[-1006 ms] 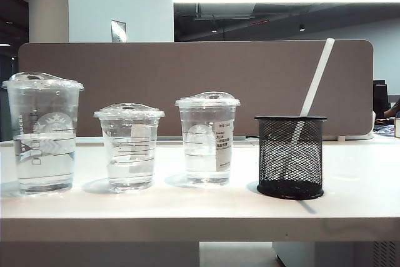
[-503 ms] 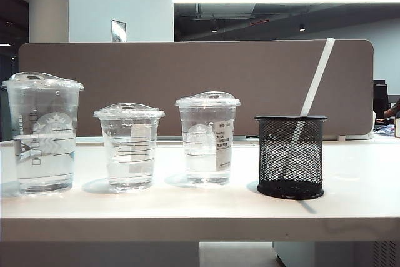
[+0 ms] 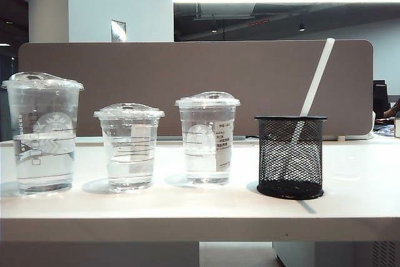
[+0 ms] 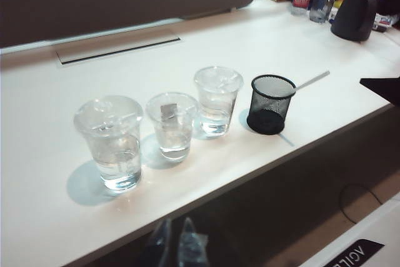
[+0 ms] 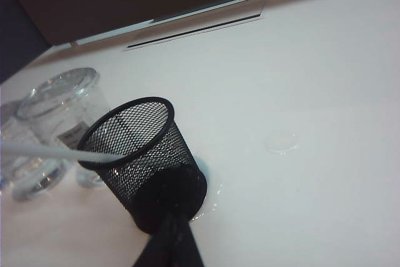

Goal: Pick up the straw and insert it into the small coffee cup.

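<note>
Straw (image 3: pixel 315 78) leaning in black mesh holder (image 3: pixel 290 156), at right end of the cup row, near front edge of white surface (image 3: pixel 350 207). Small coffee cup (image 3: pixel 129 146) second from left, between tall cup (image 3: pixel 42 132) and labelled cup (image 3: pixel 207 138), gaps between all. Left tool (image 4: pixel 177 242) off the front edge, blurred, empty; whether open or shut cannot be told. Right tool (image 5: pixel 170 242) pressed together, empty, in front of holder, well above the table.

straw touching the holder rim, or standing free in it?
Touching. In the right wrist view the straw lies across the black mesh holder rim; the exterior view shows it leaning there. The right gripper is shut, short of it.
</note>
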You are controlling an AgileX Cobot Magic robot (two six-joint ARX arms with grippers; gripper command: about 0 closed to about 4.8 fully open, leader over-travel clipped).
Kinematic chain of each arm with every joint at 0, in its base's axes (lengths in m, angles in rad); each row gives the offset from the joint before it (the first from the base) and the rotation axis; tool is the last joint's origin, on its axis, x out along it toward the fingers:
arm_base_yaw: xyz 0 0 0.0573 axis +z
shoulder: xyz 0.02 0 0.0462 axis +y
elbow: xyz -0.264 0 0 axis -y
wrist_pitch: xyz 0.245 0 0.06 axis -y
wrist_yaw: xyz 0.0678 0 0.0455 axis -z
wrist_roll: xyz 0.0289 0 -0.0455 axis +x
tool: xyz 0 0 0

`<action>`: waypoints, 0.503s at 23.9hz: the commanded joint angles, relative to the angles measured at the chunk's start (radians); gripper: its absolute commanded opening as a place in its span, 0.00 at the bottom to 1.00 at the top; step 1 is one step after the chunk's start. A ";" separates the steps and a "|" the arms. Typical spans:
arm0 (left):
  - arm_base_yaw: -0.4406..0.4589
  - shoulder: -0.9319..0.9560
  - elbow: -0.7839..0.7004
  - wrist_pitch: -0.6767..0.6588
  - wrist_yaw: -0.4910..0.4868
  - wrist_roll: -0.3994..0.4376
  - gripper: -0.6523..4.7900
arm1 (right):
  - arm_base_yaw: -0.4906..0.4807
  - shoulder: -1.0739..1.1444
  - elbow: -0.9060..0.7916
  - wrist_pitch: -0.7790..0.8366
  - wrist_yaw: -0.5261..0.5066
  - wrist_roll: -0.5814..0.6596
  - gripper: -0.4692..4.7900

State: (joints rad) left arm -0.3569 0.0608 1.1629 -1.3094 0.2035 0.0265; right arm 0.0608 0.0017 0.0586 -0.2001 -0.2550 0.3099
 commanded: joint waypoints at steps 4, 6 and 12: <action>0.000 0.000 0.002 0.013 -0.009 0.073 0.16 | 0.002 0.000 0.013 0.093 0.013 0.061 0.08; 0.000 0.000 0.002 0.007 -0.009 0.074 0.16 | 0.000 0.003 0.096 0.220 0.137 0.050 0.08; 0.000 0.000 0.001 -0.016 -0.015 0.080 0.16 | -0.002 0.183 0.507 0.174 0.397 -0.407 0.08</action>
State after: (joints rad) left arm -0.3565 0.0605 1.1625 -1.3273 0.1970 0.0982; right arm 0.0589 0.1329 0.4957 -0.0254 0.0906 0.0326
